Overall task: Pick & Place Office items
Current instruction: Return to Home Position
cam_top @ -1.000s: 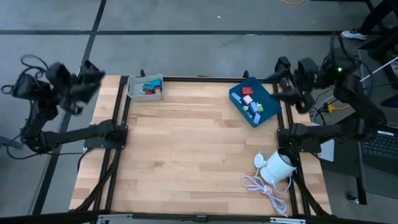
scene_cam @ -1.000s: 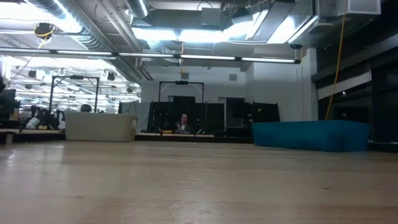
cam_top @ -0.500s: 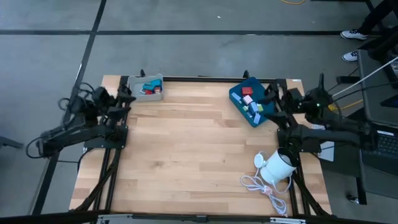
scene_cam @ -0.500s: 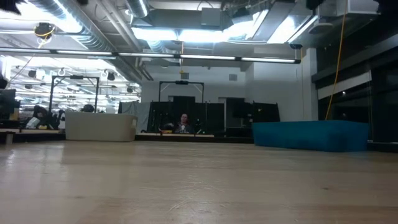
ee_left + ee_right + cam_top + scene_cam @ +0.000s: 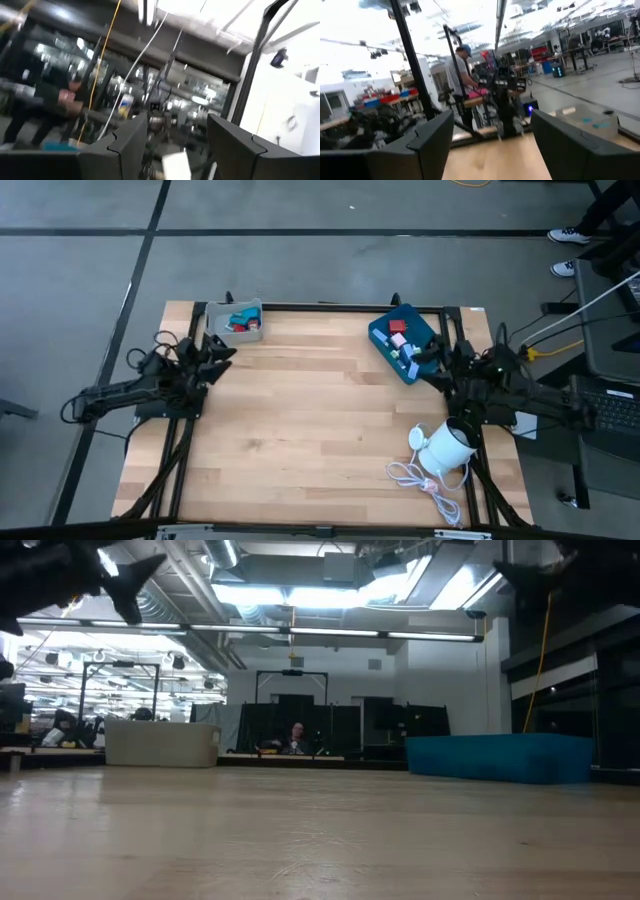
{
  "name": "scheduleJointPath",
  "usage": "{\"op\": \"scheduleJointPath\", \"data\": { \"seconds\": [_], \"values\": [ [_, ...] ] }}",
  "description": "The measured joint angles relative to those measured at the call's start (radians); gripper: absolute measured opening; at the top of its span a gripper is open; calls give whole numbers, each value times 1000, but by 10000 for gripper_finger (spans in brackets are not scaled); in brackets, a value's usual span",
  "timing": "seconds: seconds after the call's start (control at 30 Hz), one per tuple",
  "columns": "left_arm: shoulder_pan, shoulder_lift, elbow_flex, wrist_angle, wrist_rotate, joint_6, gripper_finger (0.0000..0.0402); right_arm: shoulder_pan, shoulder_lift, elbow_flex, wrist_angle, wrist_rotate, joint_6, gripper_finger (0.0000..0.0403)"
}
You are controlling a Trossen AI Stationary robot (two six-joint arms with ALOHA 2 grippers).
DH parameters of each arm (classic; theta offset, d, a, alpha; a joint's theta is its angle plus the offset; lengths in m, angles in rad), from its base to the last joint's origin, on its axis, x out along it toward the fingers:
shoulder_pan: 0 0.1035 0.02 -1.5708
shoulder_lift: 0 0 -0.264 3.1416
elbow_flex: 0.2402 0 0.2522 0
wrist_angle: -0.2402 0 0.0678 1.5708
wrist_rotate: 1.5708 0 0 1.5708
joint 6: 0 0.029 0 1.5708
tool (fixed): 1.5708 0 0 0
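Observation:
The office items are small coloured pieces. Several, red, pink and light blue, lie in the blue tray (image 5: 408,342) near the table's far right. A few, teal and red, lie in the grey tray (image 5: 234,320) at the far left. My left gripper (image 5: 222,348) (image 5: 177,117) hovers open over the table's left edge, just near of the grey tray. My right gripper (image 5: 428,360) (image 5: 492,114) hovers open at the right edge, beside the blue tray's near end. Both stand well above the tabletop in the low view, the left gripper (image 5: 120,580) and the right gripper (image 5: 535,575).
A white round object (image 5: 447,445) with a coiled white cable (image 5: 420,475) sits at the table's near right. The wooden tabletop (image 5: 310,430) lies bare between the arms. A person (image 5: 460,75) stands in the room beyond the table.
Both arms have swung down from raised, pulled-back poses outside the table. The left gripper has come down and toward the table's right, to the left edge by the grey tray. The right gripper has come down and toward the near edge, beside the blue tray.

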State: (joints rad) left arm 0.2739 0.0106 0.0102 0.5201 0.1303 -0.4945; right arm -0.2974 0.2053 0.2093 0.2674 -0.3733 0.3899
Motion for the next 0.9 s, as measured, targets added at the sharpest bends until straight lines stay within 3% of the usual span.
{"op": "scheduleJointPath", "data": {
  "seconds": [0.2, 0.33, 0.6, 0.9],
  "values": [
    [-76, -3, -2, -125, -24, 3, 205, 0, -26, -106, -5, -31, -54, 271],
    [-123, -3, -2, -156, -40, -12, 204, 0, -25, -198, -13, -34, -8, 271],
    [-181, -3, -2, -278, -214, -17, 201, 0, -22, -194, -125, -67, -63, 271],
    [-182, -2, -2, -375, -210, 8, 203, 0, -16, -194, -200, -61, -84, 271]
  ]
}}
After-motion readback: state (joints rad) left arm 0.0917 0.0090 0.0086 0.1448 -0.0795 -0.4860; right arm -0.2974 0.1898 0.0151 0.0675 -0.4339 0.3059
